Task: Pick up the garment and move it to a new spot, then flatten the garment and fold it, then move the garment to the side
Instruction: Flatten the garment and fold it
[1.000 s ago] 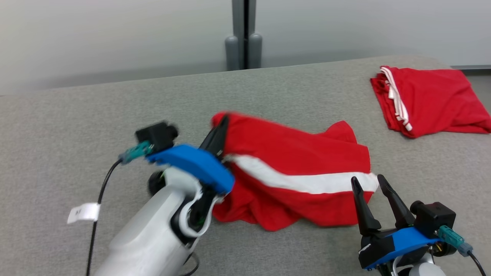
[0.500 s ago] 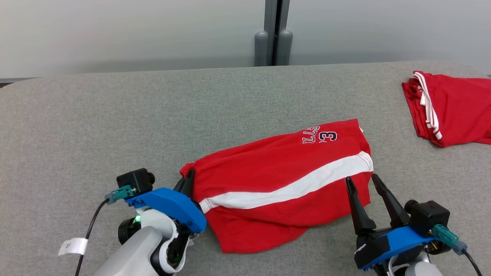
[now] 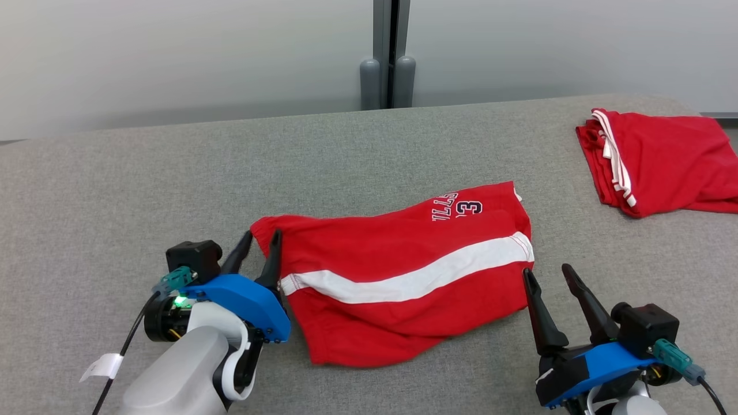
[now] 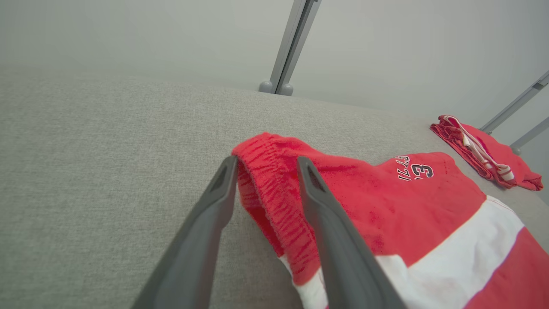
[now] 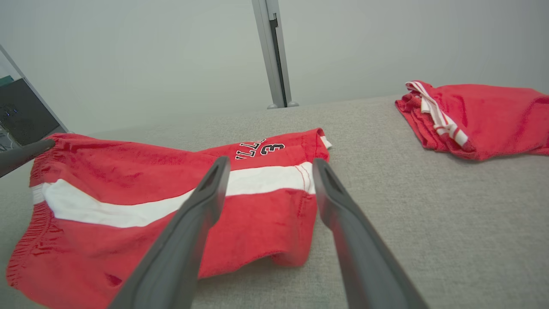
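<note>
I have the red shorts (image 3: 403, 276) lying on the grey bench (image 3: 173, 184) just below the centre of the head view. They are spread out but wrinkled, with a white stripe running across them from lower left to upper right and dark lettering with a 3 near their upper right corner. Their elastic waistband is at the left end.

My left tool (image 3: 263, 233) sits at the lower left of the frame, right at the waistband's upper corner. Its fingers (image 4: 214, 206) stand partly apart, and in the left wrist view the bunched waistband edge lies between them, loose rather than pinched as far as I can see.

My right tool (image 3: 546, 268) is at the lower right, jaws spread wide and holding nothing, its tips just beside the shorts' right hem where the stripe ends.

A second red garment (image 3: 663, 161) with white trim lies folded at the upper right of the frame, well apart. Behind the bench, a grey post (image 3: 387, 57) stands against the pale wall at top centre.
</note>
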